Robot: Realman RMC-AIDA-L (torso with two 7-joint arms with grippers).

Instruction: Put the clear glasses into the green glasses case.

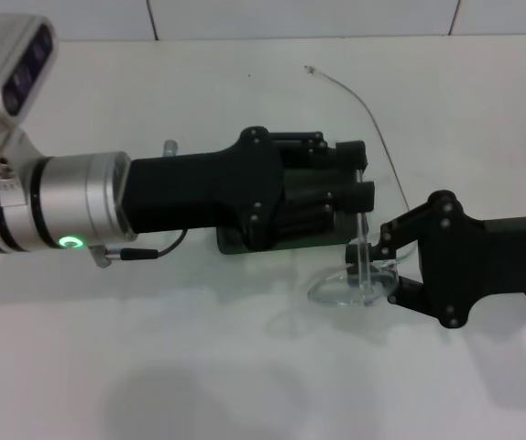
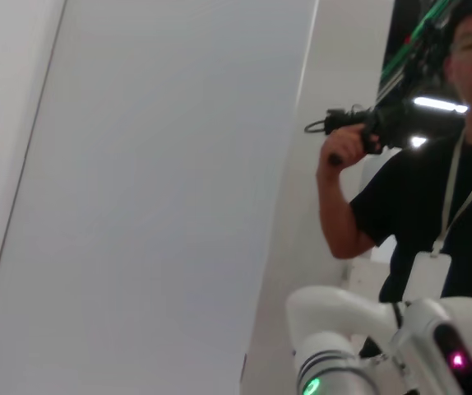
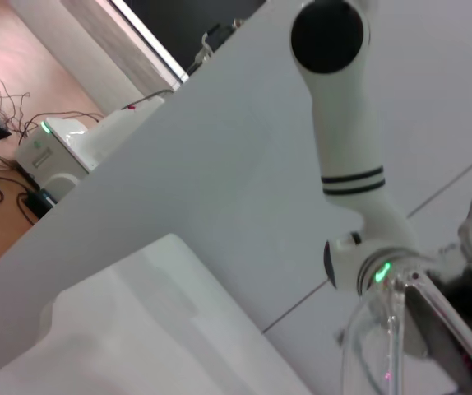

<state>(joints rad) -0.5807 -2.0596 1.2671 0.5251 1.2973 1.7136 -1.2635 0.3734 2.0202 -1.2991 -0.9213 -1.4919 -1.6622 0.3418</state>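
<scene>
In the head view, the clear glasses hang well above the table right of centre. A thin cord on the table curves away toward the far side. My right gripper comes in from the right and is shut on the glasses' frame. The right wrist view shows the clear frame close up. The green glasses case lies at mid-table. Only its near edge and its middle, between the fingers, show under my left gripper, which reaches in from the left and covers the rest. The glasses are beside the case's right end, not inside it.
The white table stretches bare toward me. A tiled wall edge runs along the back. In the left wrist view a person stands holding a device beyond the robot.
</scene>
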